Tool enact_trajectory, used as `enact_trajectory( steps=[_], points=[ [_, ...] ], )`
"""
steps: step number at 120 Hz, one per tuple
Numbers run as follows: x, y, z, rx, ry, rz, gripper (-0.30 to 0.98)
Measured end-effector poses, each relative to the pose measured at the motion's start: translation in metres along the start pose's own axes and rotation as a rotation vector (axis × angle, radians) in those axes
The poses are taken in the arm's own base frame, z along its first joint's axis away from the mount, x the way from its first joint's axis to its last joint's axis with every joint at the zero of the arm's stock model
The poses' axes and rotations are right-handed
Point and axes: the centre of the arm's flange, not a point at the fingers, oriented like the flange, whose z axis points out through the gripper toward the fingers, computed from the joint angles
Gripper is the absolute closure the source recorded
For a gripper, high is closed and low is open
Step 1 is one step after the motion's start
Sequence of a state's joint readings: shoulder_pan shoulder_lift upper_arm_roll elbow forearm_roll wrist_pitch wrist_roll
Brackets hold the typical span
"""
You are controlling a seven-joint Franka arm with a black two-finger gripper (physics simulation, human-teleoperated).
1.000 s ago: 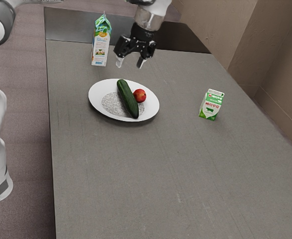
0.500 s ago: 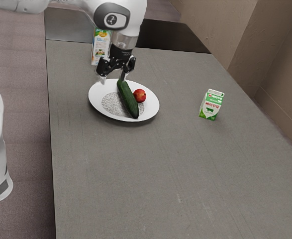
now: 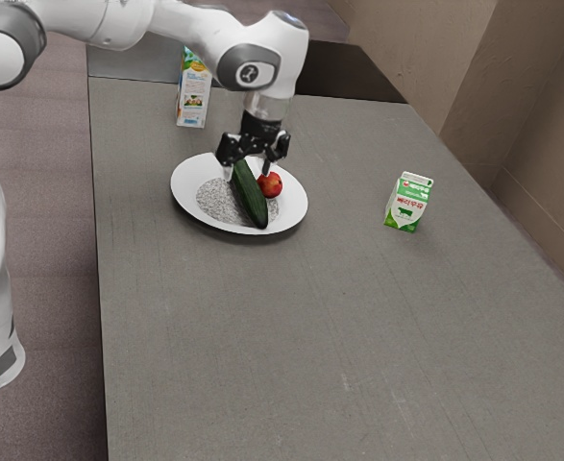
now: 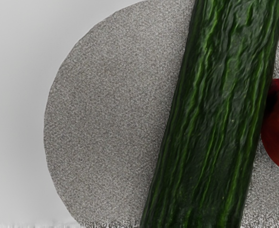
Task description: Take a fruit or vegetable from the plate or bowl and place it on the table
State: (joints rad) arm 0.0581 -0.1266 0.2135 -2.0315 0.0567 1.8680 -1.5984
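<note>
The black two-finger gripper [image 3: 248,169] hovers, fingers spread, at the far end of a long dark-green cucumber [image 3: 252,200], which lies on a round white plate [image 3: 182,183] beside a round red fruit [image 3: 272,186].

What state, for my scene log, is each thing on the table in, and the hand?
Plate: right way up, loaded
Cucumber: lying on the plate
Red fruit: beside the cucumber
Small carton: upright, closed
Tall carton: upright, top partly hidden
Hand: open
</note>
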Motion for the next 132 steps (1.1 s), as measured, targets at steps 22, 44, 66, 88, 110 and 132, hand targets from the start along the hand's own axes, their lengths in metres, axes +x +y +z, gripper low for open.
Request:
enact_trajectory(
  steps=[22, 44, 66, 88, 110, 132],
  points=[
    [0.01, 0.005, 0.018, -0.006, -0.014, 0.018, 0.0],
    [0.025, 0.014, 0.029, -0.008, -0.012, 0.032, 0.0],
    [0.005, 0.025, 0.041, -0.017, -0.016, 0.095, 0.0],
    [0.004, 0.025, 0.053, -0.022, -0.044, 0.107, 0.0],
    [0.013, 0.023, 0.071, -0.018, -0.057, 0.101, 0.0],
    [0.02, 0.026, 0.076, -0.027, -0.065, 0.092, 0.16]
  ],
)
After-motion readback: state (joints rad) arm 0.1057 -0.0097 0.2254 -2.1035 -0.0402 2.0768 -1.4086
